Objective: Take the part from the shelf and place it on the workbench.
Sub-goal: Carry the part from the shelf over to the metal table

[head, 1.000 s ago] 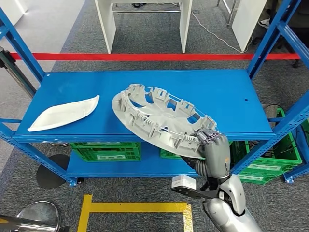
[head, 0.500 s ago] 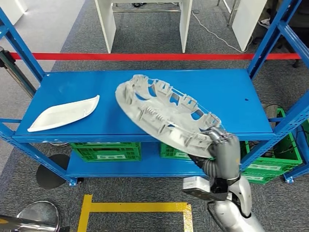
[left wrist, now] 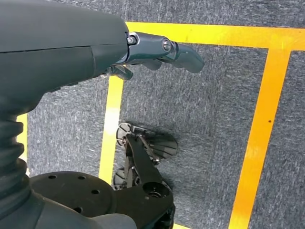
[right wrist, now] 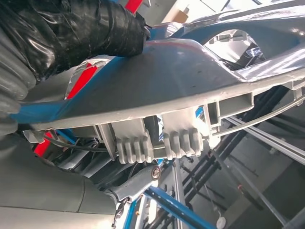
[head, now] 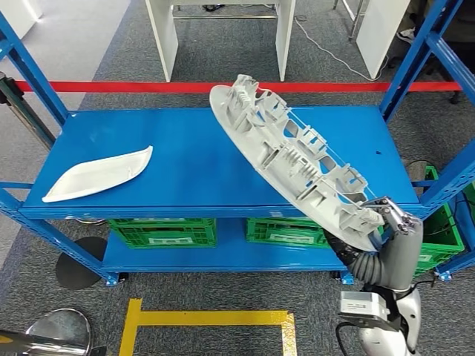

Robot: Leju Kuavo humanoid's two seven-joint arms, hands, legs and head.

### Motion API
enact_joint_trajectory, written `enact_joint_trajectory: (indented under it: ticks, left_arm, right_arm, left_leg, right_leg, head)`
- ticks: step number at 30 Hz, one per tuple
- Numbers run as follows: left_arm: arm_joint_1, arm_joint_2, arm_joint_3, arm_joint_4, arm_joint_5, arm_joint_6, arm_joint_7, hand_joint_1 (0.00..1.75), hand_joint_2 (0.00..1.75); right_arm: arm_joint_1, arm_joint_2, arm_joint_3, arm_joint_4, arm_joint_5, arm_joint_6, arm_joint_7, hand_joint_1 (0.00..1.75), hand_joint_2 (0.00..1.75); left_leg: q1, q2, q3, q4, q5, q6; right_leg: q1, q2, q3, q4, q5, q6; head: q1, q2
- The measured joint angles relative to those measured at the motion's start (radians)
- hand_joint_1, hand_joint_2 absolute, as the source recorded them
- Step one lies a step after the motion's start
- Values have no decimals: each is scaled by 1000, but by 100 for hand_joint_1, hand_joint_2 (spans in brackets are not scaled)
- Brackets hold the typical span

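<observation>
The right hand pinches the near rim of the part, tilted up clear above the shelf, left hand empty with fingers apart; next, I reckon, carry it to the workbench.

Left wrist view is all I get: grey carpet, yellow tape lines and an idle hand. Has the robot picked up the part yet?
Observer: Yes. The right hand grips the rim of a grey wheel cover, tilted steeply above the blue shelf.
Operator: Is anything left on the shelf?
Observer: A white curved panel lies near its left end.
Operator: What is underneath?
Observer: Green crates sit on the lower level.
</observation>
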State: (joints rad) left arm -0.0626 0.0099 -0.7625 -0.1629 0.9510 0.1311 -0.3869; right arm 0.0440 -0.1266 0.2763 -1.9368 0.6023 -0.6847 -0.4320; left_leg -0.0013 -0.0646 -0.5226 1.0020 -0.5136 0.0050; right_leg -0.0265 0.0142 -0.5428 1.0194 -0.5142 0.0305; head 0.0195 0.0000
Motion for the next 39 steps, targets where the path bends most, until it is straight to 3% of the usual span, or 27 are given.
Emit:
enact_joint_trajectory:
  ticks: [3, 14, 19, 22, 24, 26, 27, 28, 30, 32, 34, 37, 39]
  left_arm:
    - [0, 0, 0, 0, -2, -2, -6, 0, 0]
    - [0, 3, 0, 0, -10, -42, -50, 0, 0]
    - [-2, 4, 1, 0, -1, -44, -60, 0, 0]
    - [-5, 2, 1, 0, 0, -42, -62, 0, 0]
    - [-7, 0, 2, 0, 0, -41, -62, 0, 0]
    - [-7, -1, 2, 0, 0, -41, -62, 0, 0]
    - [-7, -2, 2, 0, 0, -41, -62, 0, 0]
    - [-7, -2, 2, 0, -1, -40, -61, 0, 0]
    - [-7, -5, 2, 0, -2, -38, -57, 0, 0]
    - [-9, -9, 2, 0, -4, -35, -50, 0, 0]
    - [-11, -11, 2, 0, -8, -30, -43, 0, 0]
    - [-13, -14, 1, 0, -21, -22, -31, 0, 0]
    - [-16, -18, 0, 0, -33, -20, -22, 0, 0]
  right_arm:
    - [6, -2, -2, -10, -4, 0, -5, 175, 175]
    - [63, -30, -23, -82, -154, 30, -78, 175, 175]
    - [92, -34, -34, -106, -182, 67, -100, 175, 175]
    - [103, -37, -41, -120, -192, 80, -104, 175, 175]
    - [105, -41, -45, -126, -195, 85, -105, 175, 175]
    - [109, -43, -47, -129, -197, 87, -107, 175, 175]
    - [112, -44, -49, -130, -197, 88, -107, 175, 175]
    - [115, -46, -50, -130, -197, 89, -107, 175, 175]
    - [117, -49, -52, -131, -197, 91, -107, 175, 175]
    - [119, -51, -53, -133, -197, 94, -107, 175, 175]
    - [124, -52, -55, -136, -197, 96, -108, 175, 175]
    - [133, -54, -58, -139, -197, 101, -108, 175, 175]
    - [140, -54, -60, -140, -197, 106, -110, 175, 175]
  left_leg:
    - [0, 0, 0, 0, 0, 0]
    - [-1, 0, -1, 3, -1, 2]
    - [-4, 0, -4, 10, -5, 10]
    - [0, 4, 7, -15, 10, 27]
    - [5, 9, 18, -34, 21, 38]
    - [3, 13, 19, -34, 23, 41]
    - [3, 14, 19, -32, 22, 41]
    - [2, 14, 19, -30, 20, 40]
    - [3, 12, 19, -20, 12, 35]
    - [3, 8, 13, -6, 0, 25]
    - [1, 5, 4, 8, -6, 15]
    - [1, 13, -6, 26, -19, 3]
    - [3, 36, -34, 96, -74, -8]
  right_leg:
    - [0, 0, 0, 0, 0, 0]
    - [-2, 0, 0, -2, 1, 1]
    - [-5, 0, 1, -6, 4, 9]
    - [-3, -1, -3, -3, -4, 18]
    - [0, -4, -42, 71, -47, 18]
    - [1, -6, -108, 202, -101, 19]
    - [1, -6, -134, 249, -109, 20]
    - [1, -6, -144, 261, -96, 21]
    - [0, -6, -111, 176, -24, 21]
    - [1, 1, -53, 67, 23, 17]
    - [3, 6, -31, 31, 21, 10]
    - [2, -1, -36, 24, 18, -8]
    - [-1, -11, -41, 21, 23, -20]
  head:
    - [0, 0]
    - [0, 0]
    - [-1, 0]
    - [1, 0]
    - [4, 0]
    - [5, 0]
    - [5, 0]
    - [5, 0]
    - [5, 0]
    - [5, 0]
    - [5, 0]
    - [3, 0]
    - [0, 0]
